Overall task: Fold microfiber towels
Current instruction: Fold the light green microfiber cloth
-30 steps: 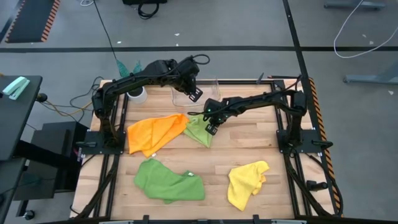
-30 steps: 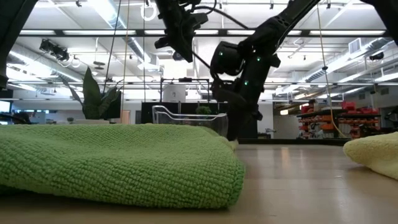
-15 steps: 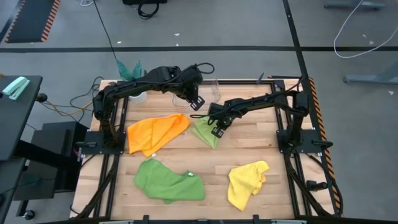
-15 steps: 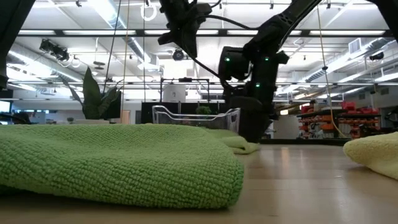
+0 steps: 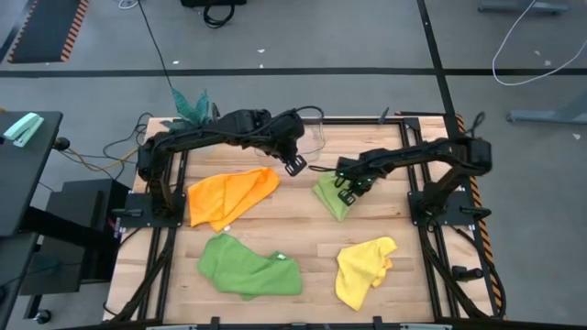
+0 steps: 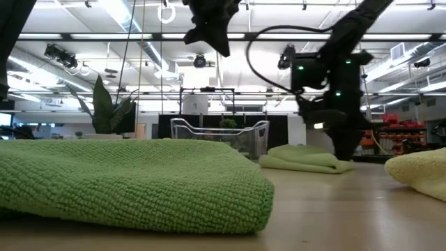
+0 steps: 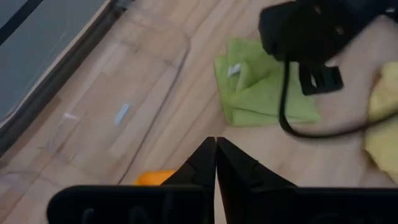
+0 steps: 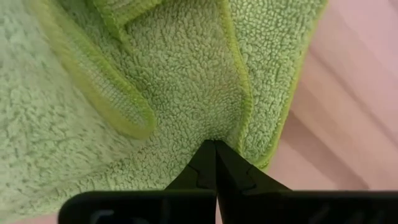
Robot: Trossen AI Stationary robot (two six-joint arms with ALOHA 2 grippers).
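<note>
A folded light lime green towel (image 5: pixel 330 196) lies flat right of the table's middle, with my right gripper (image 5: pixel 349 190) shut on its right end, also seen in the low view (image 6: pixel 343 155). My left gripper (image 5: pixel 293 165) hangs shut and empty above the table between the clear bin and this towel (image 7: pixel 261 87). The orange towel (image 5: pixel 229 195) lies crumpled at the left. At the near left is the darker green towel (image 5: pixel 248 266), and the yellow towel (image 5: pixel 364 269) is at the near right. My right gripper comes from above, pointing down, and its shut fingertips (image 8: pixel 210 157) meet in the lime towel's cloth (image 8: pixel 214 138) close to a hemmed edge. The cloth puckers toward the tips. How many layers lie between them cannot be told. The towel rests flat on the table (image 6: pixel 303 159).
The clear plastic bin (image 5: pixel 312 136) stands at the far edge, the plant (image 5: pixel 193 108) at the far left corner. Black frame rails (image 5: pixel 431 197) run along both sides. Bare wood (image 5: pixel 303 229) lies between the towels.
My right gripper has gone toward the table's right edge, rolling its wrist, and the lime green towel has slid along the table with it, away from the orange towel. My left gripper has swung from over the bin toward the near edge, staying raised and shut.
</note>
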